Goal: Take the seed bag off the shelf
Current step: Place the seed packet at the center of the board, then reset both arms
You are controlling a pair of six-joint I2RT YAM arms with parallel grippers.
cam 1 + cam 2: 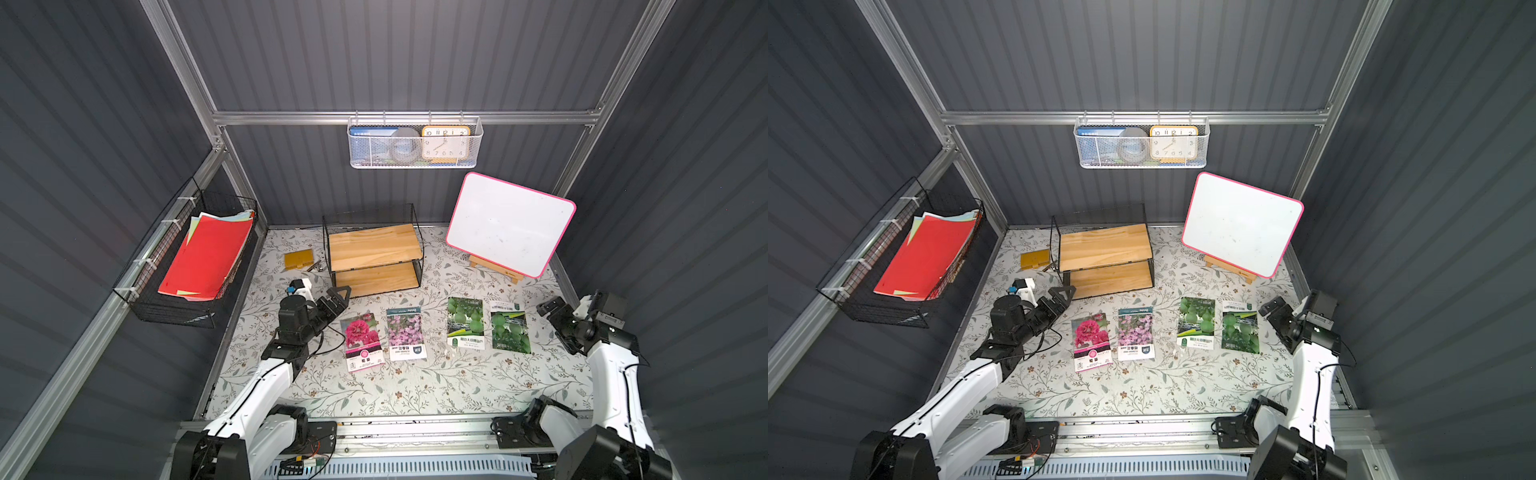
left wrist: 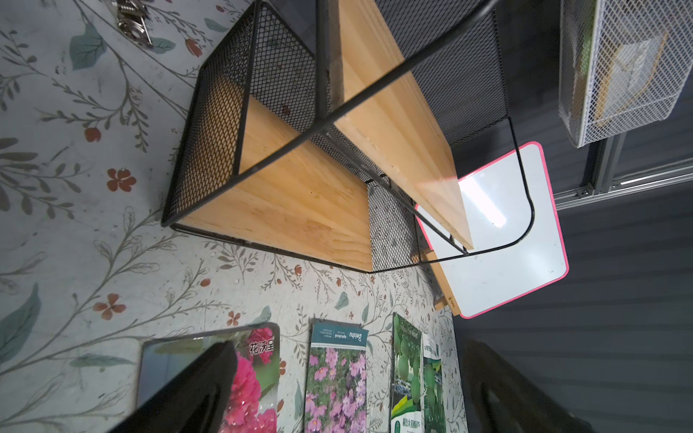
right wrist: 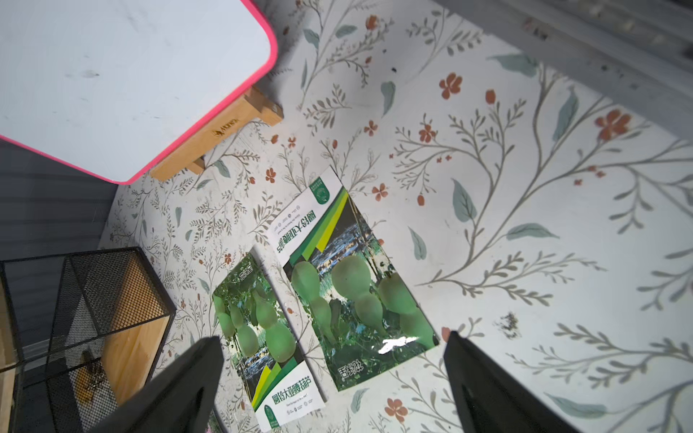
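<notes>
The shelf stands at the middle of the table's back edge. Four seed bags lie flat on the table in a row in front of it: the red bag, the pink bag, the inner gourd bag and, just beside it, the outer gourd bag toward the right edge. The left gripper hangs by the shelf's front left corner, jaws released and holding nothing. The right gripper hovers by the right edge near the outer gourd bag, fingers spread wide — nothing between them. A whiteboard leans at the back right corner.
</notes>
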